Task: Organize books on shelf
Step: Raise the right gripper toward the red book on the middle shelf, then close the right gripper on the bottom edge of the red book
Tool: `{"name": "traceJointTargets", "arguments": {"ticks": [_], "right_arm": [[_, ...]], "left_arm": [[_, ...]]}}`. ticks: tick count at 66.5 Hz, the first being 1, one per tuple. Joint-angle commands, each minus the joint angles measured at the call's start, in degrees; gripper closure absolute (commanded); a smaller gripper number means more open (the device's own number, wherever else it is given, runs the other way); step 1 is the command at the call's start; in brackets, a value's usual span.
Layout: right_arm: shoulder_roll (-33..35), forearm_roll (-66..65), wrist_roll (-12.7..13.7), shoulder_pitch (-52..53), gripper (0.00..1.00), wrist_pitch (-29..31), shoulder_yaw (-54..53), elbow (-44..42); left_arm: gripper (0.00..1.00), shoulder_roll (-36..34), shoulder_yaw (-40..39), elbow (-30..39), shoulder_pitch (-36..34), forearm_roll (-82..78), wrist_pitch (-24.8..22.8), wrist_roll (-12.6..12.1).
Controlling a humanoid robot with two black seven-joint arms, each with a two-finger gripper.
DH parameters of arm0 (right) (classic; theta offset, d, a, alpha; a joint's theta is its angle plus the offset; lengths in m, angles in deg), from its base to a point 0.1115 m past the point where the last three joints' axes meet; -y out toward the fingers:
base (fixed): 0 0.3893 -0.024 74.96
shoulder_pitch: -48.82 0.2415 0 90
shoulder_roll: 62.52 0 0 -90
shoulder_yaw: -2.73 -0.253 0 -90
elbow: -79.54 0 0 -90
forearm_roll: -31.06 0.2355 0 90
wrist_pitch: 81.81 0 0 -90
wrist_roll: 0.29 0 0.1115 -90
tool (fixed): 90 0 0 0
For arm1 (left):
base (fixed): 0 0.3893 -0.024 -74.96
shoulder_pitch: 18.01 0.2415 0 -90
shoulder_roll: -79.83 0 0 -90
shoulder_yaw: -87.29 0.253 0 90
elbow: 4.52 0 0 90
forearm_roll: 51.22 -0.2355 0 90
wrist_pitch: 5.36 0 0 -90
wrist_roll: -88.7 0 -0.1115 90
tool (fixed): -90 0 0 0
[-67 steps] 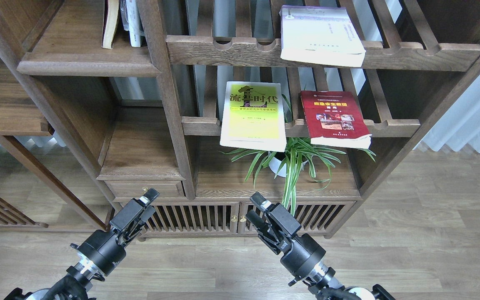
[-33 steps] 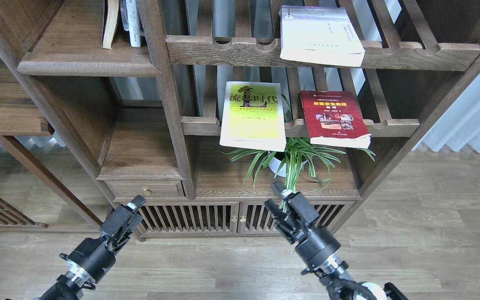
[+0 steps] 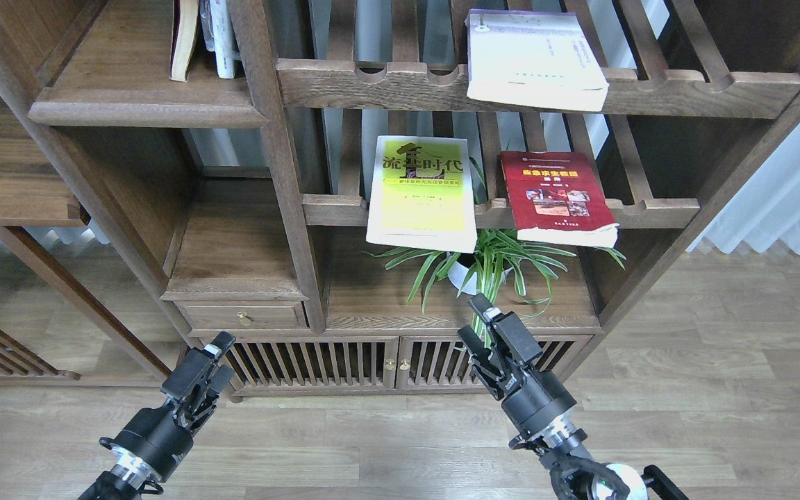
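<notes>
Nearest, two black arms rise from the bottom edge. The left gripper (image 3: 214,357) hangs low before the slatted cabinet doors (image 3: 344,364), empty; its fingers look close together, but how far apart I cannot tell. The right gripper (image 3: 478,321) is in front of the cabinet top, just below the spider plant (image 3: 487,267) in its white pot; its fingers stand wide open, holding nothing.

The plant's leaves spread up under the lower slatted rack (image 3: 650,208), where two books lie flat side by side, long axes running front to back and near ends overhanging the rail: the yellow-green book (image 3: 422,191) on the left, the dark red book (image 3: 556,198) on the right. On the upper slatted rack (image 3: 372,83) the white book (image 3: 532,59) lies likewise, overhanging. Three loose books in all.

Farthest, upper left, the solid shelf (image 3: 143,104) carries a few upright volumes (image 3: 205,35).
</notes>
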Motion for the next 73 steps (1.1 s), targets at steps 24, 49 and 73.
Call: {"name": "traceJointTargets", "arguments": {"ticks": [24, 49, 73], "right_arm": [[0.0, 3.9, -6.2, 8.1, 0.00, -2.4, -5.6, -8.3], [0.0, 3.9, -7.4, 11.7, 0.01, -8.3, -11.9, -8.7], [0.0, 3.9, -7.6, 13.0, 0.01, -13.4, -11.9, -9.5]], "left_arm": [[0.00, 0.0, -3.7, -0.2, 0.2, 0.0, 0.0, 0.1], [0.00, 0.0, -3.9, -0.5, 0.1, 0.0, 0.0, 0.1], [0.00, -0.1, -4.7, -0.7, 0.9, 0.1, 0.0, 0.2]]}}
